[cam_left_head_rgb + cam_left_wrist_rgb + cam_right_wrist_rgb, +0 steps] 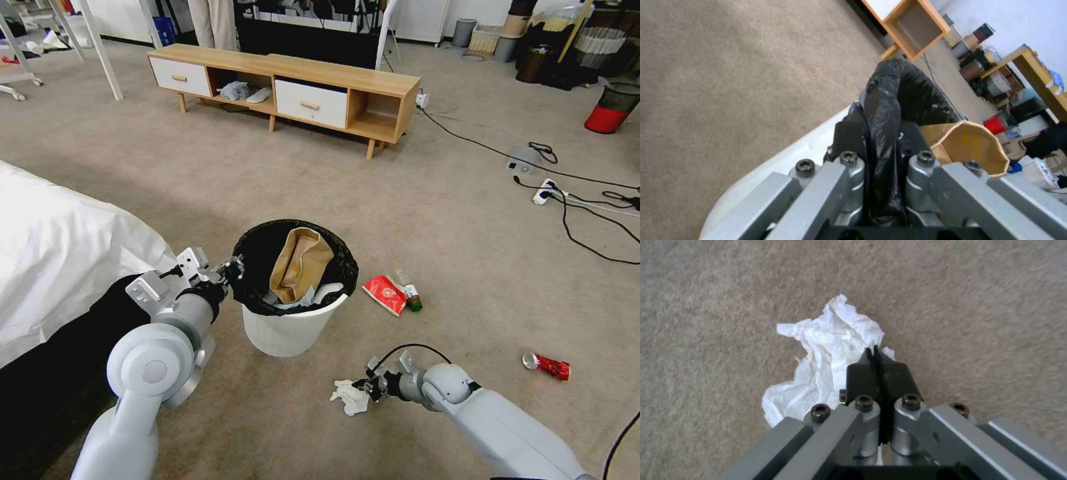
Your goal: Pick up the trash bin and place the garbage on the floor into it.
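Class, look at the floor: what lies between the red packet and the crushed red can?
Head view: a small bottle touches the packet; from there to the can is bare carpet.

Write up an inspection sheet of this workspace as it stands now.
Surface: beige carpet floor, bare between items.
Job's things: small round white plastic trash bin with black liner, upright, holding a brown paper bag; crumpled white tissue, red packet, small brown bottle and crushed red can lie on the floor.
Clutter: cables and power strip at right, bins at the back right.
Grippers: left end effector shut on the bin's lined rim; right end effector shut, at the tissue's edge.
Cables: black cables and white power strip at right.
Surroundings: low wooden cabinet, white-sheeted bed.
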`<state>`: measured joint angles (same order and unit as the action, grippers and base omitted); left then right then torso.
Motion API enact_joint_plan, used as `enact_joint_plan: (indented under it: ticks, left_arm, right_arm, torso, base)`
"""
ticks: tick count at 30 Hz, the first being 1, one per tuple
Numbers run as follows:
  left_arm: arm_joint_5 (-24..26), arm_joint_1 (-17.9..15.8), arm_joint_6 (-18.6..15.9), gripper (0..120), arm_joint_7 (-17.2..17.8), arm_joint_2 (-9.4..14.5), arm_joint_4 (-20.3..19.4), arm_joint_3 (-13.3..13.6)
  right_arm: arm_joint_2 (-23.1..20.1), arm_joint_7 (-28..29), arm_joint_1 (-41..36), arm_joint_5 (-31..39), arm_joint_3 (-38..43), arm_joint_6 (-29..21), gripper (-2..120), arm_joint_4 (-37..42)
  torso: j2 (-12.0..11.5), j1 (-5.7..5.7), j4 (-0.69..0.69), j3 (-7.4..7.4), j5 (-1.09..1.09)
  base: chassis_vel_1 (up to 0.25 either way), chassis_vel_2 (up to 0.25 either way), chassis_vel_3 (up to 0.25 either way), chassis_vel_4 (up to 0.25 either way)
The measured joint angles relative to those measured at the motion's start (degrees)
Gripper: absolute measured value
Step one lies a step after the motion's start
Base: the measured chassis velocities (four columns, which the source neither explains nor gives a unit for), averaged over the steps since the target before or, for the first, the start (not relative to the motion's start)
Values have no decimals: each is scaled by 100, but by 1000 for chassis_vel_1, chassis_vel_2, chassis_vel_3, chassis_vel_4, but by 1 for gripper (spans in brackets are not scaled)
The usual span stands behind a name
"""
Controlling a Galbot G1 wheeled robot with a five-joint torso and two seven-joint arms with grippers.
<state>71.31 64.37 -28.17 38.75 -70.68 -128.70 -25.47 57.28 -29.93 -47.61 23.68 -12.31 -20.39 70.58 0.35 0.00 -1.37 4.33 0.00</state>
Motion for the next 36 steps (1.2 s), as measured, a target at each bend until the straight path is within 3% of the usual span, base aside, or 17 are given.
enact_joint_plan:
  ticks: [20,36]
  left_arm:
    - [65,-43,0,6,55,49,-2,4]
    - [195,-88,-17,6,115,158,-85,-62]
  right_arm:
    - [-510,254,-453,342,1202,384,0,781]
    - [-851,753,-899,444,3566,1025,0,1596]
  torso:
    - [0,0,0,0,1]
    - [0,0,-1,0,1]
  base:
    - [0,0,0,0]
    - [0,0,0,0]
